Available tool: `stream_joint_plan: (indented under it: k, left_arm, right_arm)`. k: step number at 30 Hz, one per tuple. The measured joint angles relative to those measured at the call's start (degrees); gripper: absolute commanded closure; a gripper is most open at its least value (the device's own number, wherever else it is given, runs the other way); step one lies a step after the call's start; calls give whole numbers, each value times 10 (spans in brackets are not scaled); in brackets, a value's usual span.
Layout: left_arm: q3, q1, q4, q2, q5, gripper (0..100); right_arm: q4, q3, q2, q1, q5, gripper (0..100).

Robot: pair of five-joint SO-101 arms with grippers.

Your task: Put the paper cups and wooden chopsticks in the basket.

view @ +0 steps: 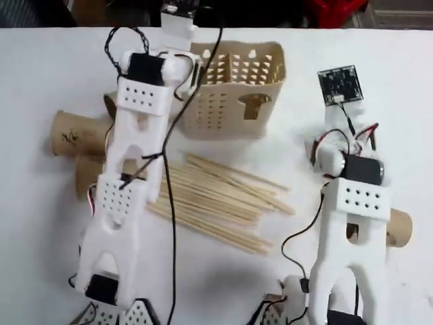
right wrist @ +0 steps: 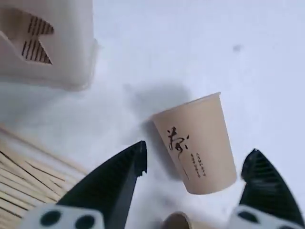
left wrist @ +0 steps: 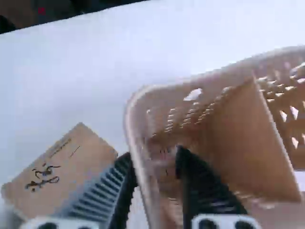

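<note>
One basket point(view: 233, 95). At least four cups point(view: 73, 133) counted from above: three beside the left arm point(view: 142, 98), partly hidden, and one under the right arm point(view: 358, 196). Perhaps a fifth, going by a cup rim point(right wrist: 177, 220) next to the right one. One pile of chopsticks point(view: 216, 200), too many and too overlapped to count. Two arms. One circuit board point(view: 340, 84).
</note>
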Motion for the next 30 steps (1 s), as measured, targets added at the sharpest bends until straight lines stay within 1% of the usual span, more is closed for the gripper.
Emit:
stream_joint_plan:
  k: [6, 13, 16, 19, 25, 27, 30]
  left_arm:
    - [0, 0, 0, -1, 0, 861]
    - [0, -9, 2, -77, -13, 860]
    - [0, -26, 17, -114, -15, 860]
    - [0, -40, 36, -154, -38, 860]
    - [0, -43, 70, -212, -57, 860]
    - [13, -43, 73, -229, -58, 860]
    - [92, -46, 73, -269, -60, 860]
  right_arm:
    - [51, 0, 0, 35, 42, 683]
    - [67, 0, -3, 69, 49, 683]
    - [105, 0, -3, 82, 72, 683]
    - [142, 0, -3, 105, 100, 683]
    - [160, 0, -3, 161, 153, 683]
    - [166, 16, -21, 171, 176, 683]
    - [167, 74, -73, 174, 202, 683]
